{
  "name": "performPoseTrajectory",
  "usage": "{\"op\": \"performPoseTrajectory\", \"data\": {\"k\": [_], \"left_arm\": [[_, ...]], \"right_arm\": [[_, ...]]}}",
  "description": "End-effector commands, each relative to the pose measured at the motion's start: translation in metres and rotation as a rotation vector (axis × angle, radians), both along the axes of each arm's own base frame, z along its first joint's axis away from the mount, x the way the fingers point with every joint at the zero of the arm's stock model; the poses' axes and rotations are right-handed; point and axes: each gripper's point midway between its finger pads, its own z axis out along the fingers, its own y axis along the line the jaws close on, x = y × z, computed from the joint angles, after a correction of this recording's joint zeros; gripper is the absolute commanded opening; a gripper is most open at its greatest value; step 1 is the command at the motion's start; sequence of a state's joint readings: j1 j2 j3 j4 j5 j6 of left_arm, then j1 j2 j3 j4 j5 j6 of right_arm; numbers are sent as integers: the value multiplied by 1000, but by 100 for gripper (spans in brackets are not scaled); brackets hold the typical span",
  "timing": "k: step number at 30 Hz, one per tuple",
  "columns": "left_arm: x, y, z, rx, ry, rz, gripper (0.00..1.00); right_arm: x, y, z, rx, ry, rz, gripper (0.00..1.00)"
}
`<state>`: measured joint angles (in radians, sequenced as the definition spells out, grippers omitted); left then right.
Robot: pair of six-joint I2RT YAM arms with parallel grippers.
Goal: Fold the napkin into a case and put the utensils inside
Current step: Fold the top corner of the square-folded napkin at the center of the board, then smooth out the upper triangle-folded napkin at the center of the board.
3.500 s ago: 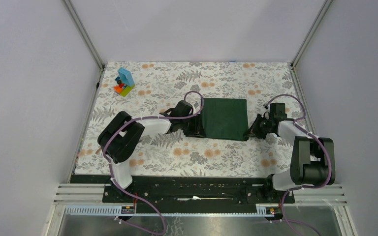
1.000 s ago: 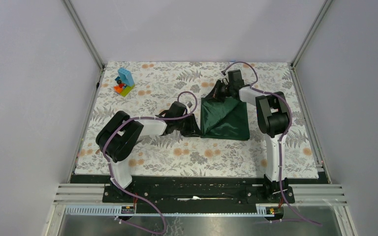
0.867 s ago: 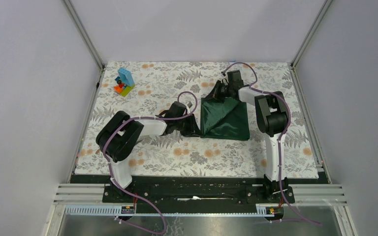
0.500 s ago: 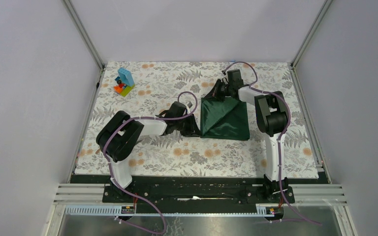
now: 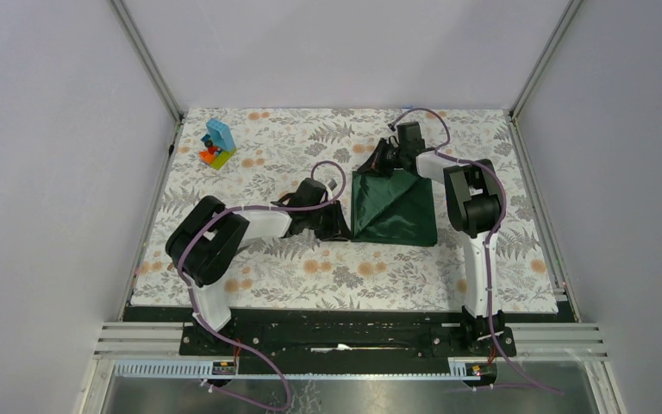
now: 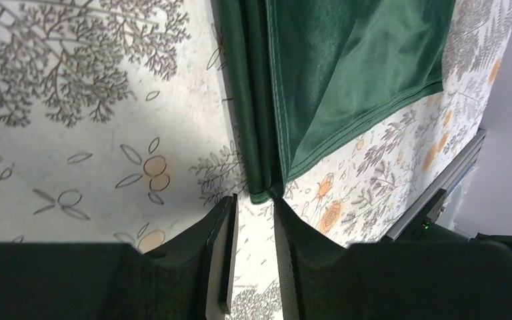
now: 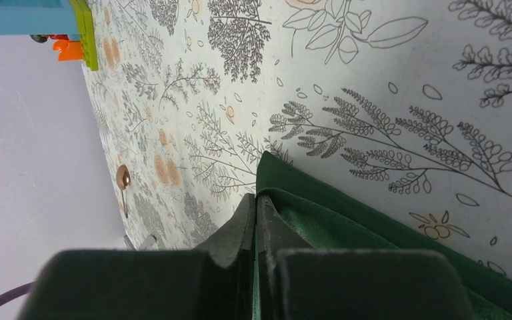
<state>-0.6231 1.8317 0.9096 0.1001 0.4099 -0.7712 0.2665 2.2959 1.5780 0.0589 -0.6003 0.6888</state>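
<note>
The dark green napkin (image 5: 403, 217) lies on the floral cover, one corner folded diagonally across it to the far left. My right gripper (image 5: 379, 163) is shut on that folded corner, the cloth (image 7: 347, 227) pinched between its jaws (image 7: 257, 200). My left gripper (image 5: 342, 226) rests at the napkin's near left corner. Its jaws (image 6: 255, 202) stand open, with the layered cloth edge (image 6: 260, 133) ending right at the tips and the right fingertip (image 6: 279, 207) touching it. One brownish spoon (image 7: 123, 179) lies on the cover left of the napkin. No case has been formed.
A colourful toy block stack (image 5: 217, 144) stands at the far left corner and also shows in the right wrist view (image 7: 40, 20). The floral table covering (image 5: 310, 272) is bordered by metal frame posts and grey walls.
Since 3.5 s ago the right gripper carried the napkin's near right corner over to the far left, folding it diagonally. In the last second the flap has hardly changed; the left arm barely moved.
</note>
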Motion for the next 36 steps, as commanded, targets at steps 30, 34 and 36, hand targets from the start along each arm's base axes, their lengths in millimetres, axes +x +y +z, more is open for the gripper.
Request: {"op": "performPoseTrajectory", "data": {"k": [30,34,36], "left_arm": [[32,-35,0,-92,-24,-82,16],[24,-30,-11,-90,1,-75,16],[21,-29,-13,-91,8,-75,16]], "right_arm": [[8,7,23,22,-51,25,22],[-1,6,37,2,-19,73,40],[-4,4,50,-20,-35,105,47]]}}
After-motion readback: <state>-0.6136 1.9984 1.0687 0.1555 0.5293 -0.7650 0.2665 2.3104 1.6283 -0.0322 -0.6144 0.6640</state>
